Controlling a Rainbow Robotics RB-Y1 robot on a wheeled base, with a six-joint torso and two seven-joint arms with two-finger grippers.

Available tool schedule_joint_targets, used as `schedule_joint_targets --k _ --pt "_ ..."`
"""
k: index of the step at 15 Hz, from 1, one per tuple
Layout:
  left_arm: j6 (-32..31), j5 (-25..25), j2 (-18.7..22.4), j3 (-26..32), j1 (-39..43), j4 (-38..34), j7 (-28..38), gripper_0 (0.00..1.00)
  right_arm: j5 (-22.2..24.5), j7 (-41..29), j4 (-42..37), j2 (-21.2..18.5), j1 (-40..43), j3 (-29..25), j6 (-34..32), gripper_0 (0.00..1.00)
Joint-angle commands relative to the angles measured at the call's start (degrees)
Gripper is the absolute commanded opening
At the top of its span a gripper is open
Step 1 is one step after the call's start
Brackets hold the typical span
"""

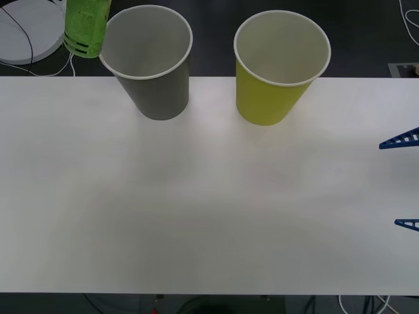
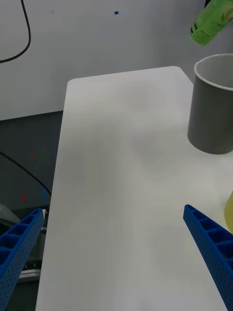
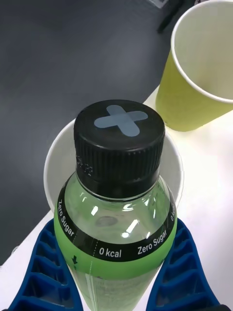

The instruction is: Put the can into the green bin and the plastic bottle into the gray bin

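Observation:
The plastic bottle (image 1: 86,26) is bright green with a black cap (image 3: 119,141). It hangs in the air at the far left, by the rim of the gray bin (image 1: 154,62). My left gripper (image 3: 114,284) is shut on the bottle's body, and its blue fingers (image 3: 41,272) press both sides. From the left wrist, the gray bin's rim (image 3: 53,160) lies just beyond the cap. The green bin (image 1: 278,69) stands upright to the right of the gray one. My right gripper (image 1: 400,183) waits open at the table's right edge. The can is out of view.
The white table (image 1: 196,216) stretches wide in front of both bins. A white round object (image 1: 26,29) with cables lies on the dark floor behind the far left corner. The bins stand close to the table's far edge.

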Motion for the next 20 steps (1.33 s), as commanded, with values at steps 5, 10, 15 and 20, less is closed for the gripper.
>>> schedule_joint_targets --k 5,10,15,20 --pt "2.9 -2.5 -5.6 -0.2 -2.0 3.6 0.4 0.00 0.0 0.0 0.0 0.0 0.0 0.0 0.0 1.00" --pt "2.5 -4.9 -8.1 -2.2 -2.2 3.8 -0.1 0.00 0.0 0.0 0.0 0.0 0.0 0.0 0.0 1.00" --pt "2.5 -5.1 -8.1 -2.9 -2.2 3.9 -0.9 0.00 0.0 0.0 0.0 0.0 0.0 0.0 0.0 1.00" --pt "2.5 -5.1 -7.9 -2.9 -2.5 3.9 -0.7 1.00 0.0 0.0 0.0 0.0 0.0 0.0 0.0 1.00"
